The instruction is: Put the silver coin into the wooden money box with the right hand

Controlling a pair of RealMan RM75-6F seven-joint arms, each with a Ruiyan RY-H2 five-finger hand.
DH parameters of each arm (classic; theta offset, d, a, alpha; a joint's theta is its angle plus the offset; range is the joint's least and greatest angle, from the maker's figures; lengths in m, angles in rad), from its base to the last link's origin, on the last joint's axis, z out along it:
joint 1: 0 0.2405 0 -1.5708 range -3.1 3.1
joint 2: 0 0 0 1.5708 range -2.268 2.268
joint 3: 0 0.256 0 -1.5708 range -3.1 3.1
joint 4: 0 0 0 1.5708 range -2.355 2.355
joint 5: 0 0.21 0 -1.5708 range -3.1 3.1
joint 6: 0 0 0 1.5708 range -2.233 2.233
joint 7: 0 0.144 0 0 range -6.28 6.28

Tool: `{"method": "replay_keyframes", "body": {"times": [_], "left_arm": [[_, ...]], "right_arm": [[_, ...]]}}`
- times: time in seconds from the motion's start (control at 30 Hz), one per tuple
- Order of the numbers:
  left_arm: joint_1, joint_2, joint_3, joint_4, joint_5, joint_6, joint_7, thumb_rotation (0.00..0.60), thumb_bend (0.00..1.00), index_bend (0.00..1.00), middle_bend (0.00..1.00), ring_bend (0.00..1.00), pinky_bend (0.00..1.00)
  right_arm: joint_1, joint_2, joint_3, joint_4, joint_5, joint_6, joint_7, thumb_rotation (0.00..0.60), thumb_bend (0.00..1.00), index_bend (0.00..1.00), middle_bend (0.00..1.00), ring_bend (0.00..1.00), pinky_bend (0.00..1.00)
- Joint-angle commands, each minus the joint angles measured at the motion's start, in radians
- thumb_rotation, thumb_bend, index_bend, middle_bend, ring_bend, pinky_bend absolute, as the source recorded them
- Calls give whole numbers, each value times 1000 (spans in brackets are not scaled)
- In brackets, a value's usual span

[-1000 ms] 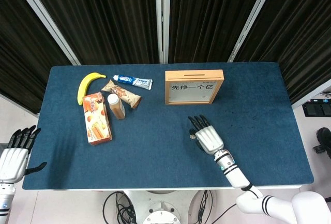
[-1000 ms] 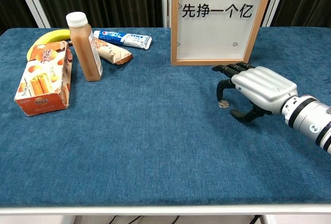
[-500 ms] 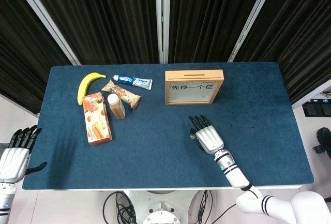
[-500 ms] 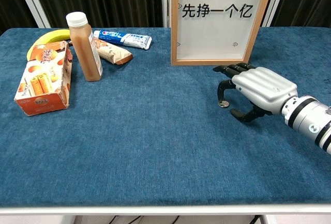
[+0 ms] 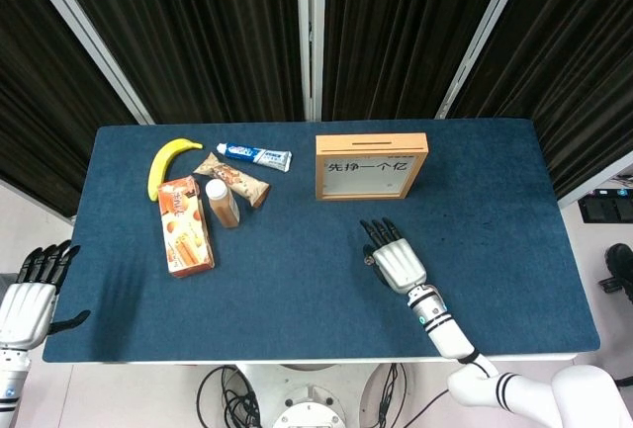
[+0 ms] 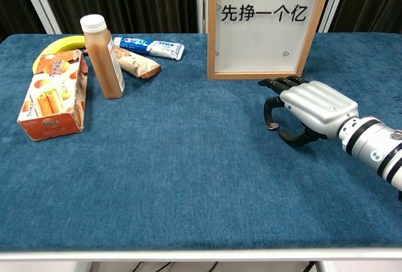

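The silver coin (image 6: 271, 125) lies on the blue table cloth in front of the wooden money box (image 6: 262, 24), small and partly covered. My right hand (image 6: 309, 109) hovers palm down just right of the coin, one curled fingertip touching its top while the thumb stays a little apart from it. From the head view the right hand (image 5: 396, 259) is below the money box (image 5: 371, 166), whose slot faces up on its top edge; the coin is just visible there. My left hand (image 5: 30, 290) hangs off the table's lower left corner, fingers spread and holding nothing.
On the left of the table stand a brown drink bottle (image 6: 103, 48) and an orange biscuit box (image 6: 55, 96), with a banana (image 5: 168, 163), a toothpaste tube (image 6: 149, 46) and a snack bar (image 6: 138, 64) behind them. Dark curtains close off the back.
My right hand has edged slightly towards the coin and its finger has curled lower onto it. The coin has barely shifted. The left hand has not moved.
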Motion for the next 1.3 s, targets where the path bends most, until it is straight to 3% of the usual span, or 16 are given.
{"method": "replay_keyframes", "body": {"times": [0.03,0.87,1.3], "left_arm": [[1,0,1,2,0,1,-5,600,108,13,0,0,0],[3,-13,3,34,3,1,-31,600,109,13,0,0,0],[2,-10,2,31,7,8,-35,600,108,13,0,0,0]], "right_arm": [[1,-3,1,4,2,0,-3,600,328,473,6,0,0],[3,-30,8,43,8,19,-5,600,358,581,15,0,0],[4,-30,6,46,3,27,-5,600,343,550,16,0,0]]}}
